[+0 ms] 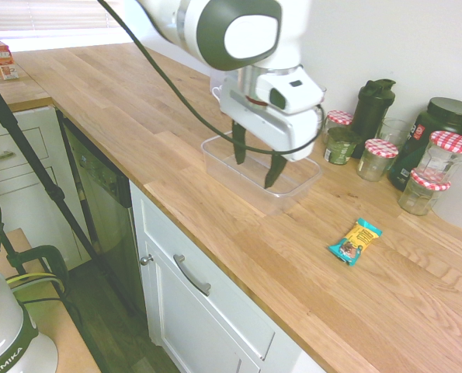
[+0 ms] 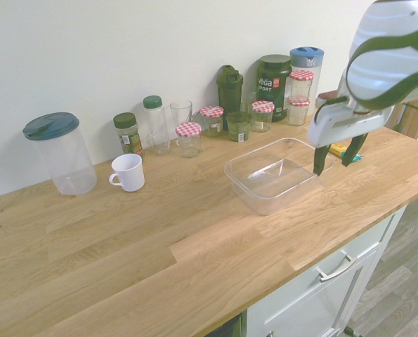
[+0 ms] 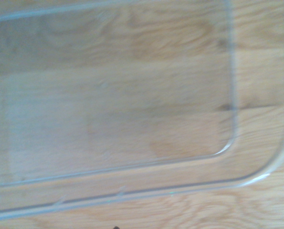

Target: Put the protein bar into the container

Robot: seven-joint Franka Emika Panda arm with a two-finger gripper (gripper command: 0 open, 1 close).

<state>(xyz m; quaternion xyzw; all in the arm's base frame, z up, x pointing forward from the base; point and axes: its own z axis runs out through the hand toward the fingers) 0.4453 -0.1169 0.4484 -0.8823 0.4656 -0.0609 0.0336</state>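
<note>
Cabinet drawer (image 1: 215,291) sits nearest in the first exterior view, shut, 1 curved metal handle (image 1: 192,276) on its front. Wooden countertop (image 1: 316,311) runs above it.

Protein bar (image 1: 356,242) lies flat on the wood, yellow with teal ends. It's outside the container, well apart from it, on the side toward the black tub. Nothing is touching it except the counter.

Container (image 1: 246,190): clear, shallow, upright, no lid, nothing in it. Wrist view looks down into it, blurry, with wood grain showing through the base.

Gripper (image 1: 255,174) hangs over the container, 2 dark fingers pointing down, spread wide apart. Holds nothing, clear of the bar.

Behind, toward the wall: 5 glass jars (image 2: 189,139) with red-checked lids, 2 of them stacked. Green glass (image 2: 239,128) stands among them. Dark shaker bottle (image 2: 230,98) is just beside the green glass, black tub (image 2: 274,84) near the stacked pair, blue-lidded pitcher (image 2: 307,60) behind that pair.

Second exterior view also has 1 white mug (image 2: 128,173), upright, between the container and a dark-lidded pitcher (image 2: 61,158). Spice jar (image 2: 128,133), green-capped bottle (image 2: 157,126) and clear glass mug (image 2: 181,112) stand in a row by the wall.
</note>
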